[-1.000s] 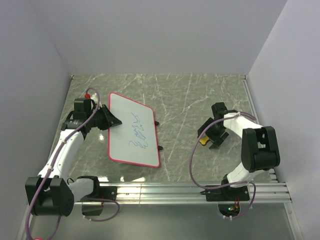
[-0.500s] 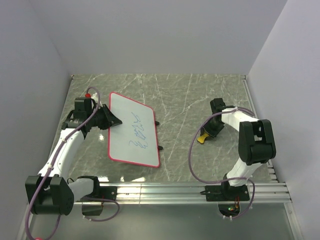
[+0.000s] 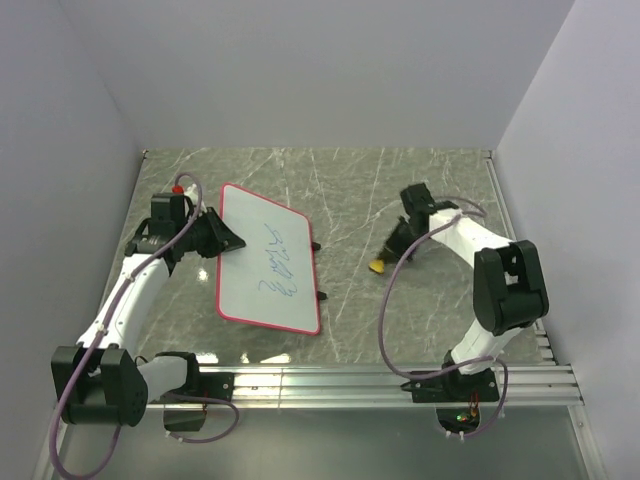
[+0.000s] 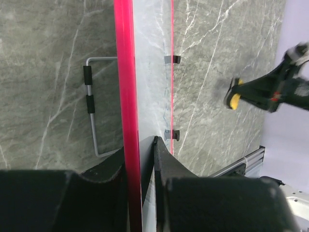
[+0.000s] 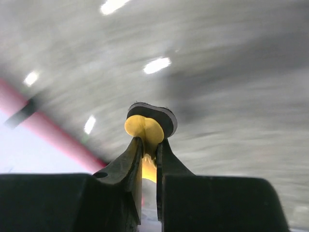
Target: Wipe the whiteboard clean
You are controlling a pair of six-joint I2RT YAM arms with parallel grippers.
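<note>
My left gripper [image 3: 222,240] is clamped on the left long edge of the large flat white whiteboard with the thin red-pink rim [image 3: 262,300], which lies left of centre on the grey-green marble-patterned tabletop [image 3: 350,200]. In my left wrist view the two black fingers [image 4: 166,166] pinch the rim from both sides, and the board [image 4: 150,72] runs away from me almost edge-on. A bent silver wire bracket with two black sleeves [image 4: 88,92] shows just left of the rim, on the stone. Blue scribbles [image 3: 278,265] sit in the middle of the white face. Two small black clips [image 3: 322,296] stick out of the board's right long edge, the far side from my grip. To the right, well apart from the board, my right gripper [image 3: 392,250] is closed tight on the small yellow bow-shaped eraser with a dark pad [image 3: 378,266], its tip pointing down towards the table. My right wrist view shows the eraser [image 5: 147,126] squeezed between the two finger pads [image 5: 129,159]; the background there is blurred, and only a pink streak shows low on the left.
</note>
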